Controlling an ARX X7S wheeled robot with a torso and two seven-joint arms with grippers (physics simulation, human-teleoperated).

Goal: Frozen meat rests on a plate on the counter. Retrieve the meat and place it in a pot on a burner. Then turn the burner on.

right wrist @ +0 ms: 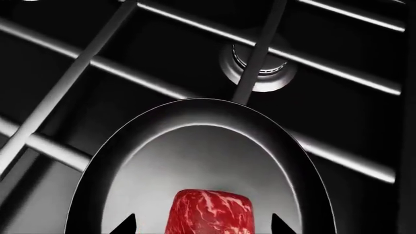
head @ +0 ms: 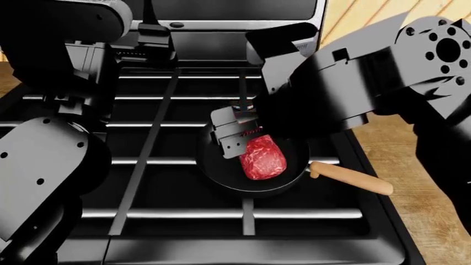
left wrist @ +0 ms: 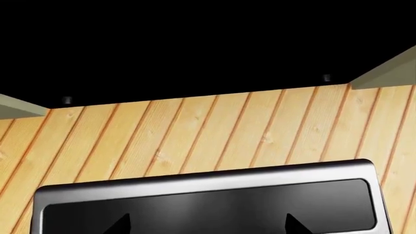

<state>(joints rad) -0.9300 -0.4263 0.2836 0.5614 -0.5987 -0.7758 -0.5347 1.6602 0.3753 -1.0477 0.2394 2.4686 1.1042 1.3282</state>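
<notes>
Inside round black pot (head: 254,179), marbled meat (head: 263,157), seemingly gripped.

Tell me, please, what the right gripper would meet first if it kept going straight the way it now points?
Most likely the frozen meat, which sits between the right gripper's fingers. Beyond it lies the bowl of the black frying pan on the stove grates. Whether the meat already touches the pan is unclear.
</notes>
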